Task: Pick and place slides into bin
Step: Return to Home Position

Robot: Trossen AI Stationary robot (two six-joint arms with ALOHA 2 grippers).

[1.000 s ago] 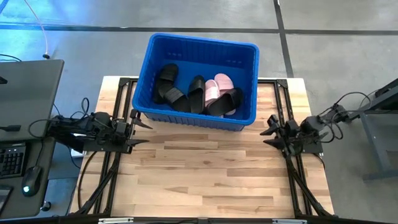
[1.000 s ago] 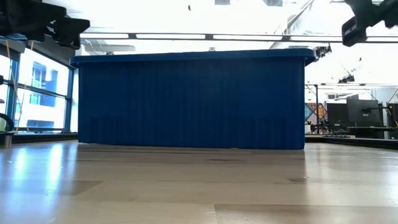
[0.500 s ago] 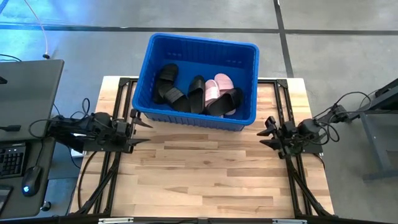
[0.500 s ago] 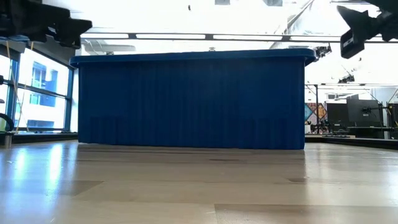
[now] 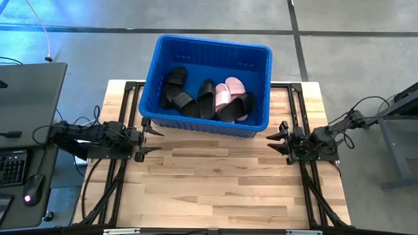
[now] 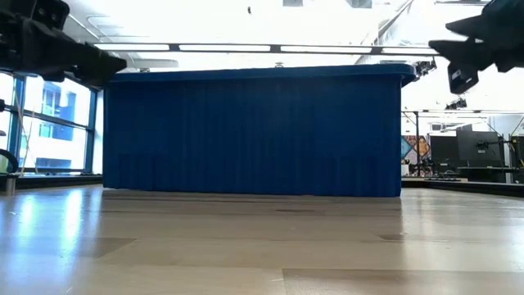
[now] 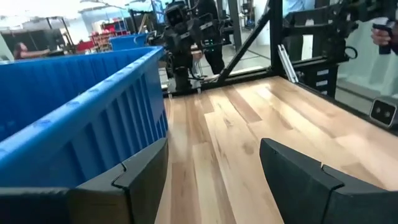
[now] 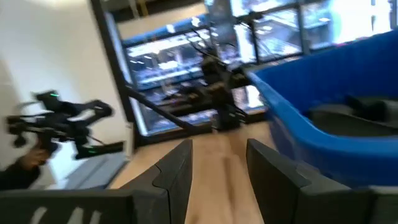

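Moved inward since earlier: right pincer (image 5: 272,140), released, held level beside bin (image 5: 215,40); left pincer (image 5: 159,140) released too. Slides (image 5: 209,98) visible from above and in the right wrist view.

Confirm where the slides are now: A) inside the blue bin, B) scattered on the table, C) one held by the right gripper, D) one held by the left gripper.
A: the high view shows the black and pink slides lying inside the bin, while the left gripper and right gripper are both open and empty.
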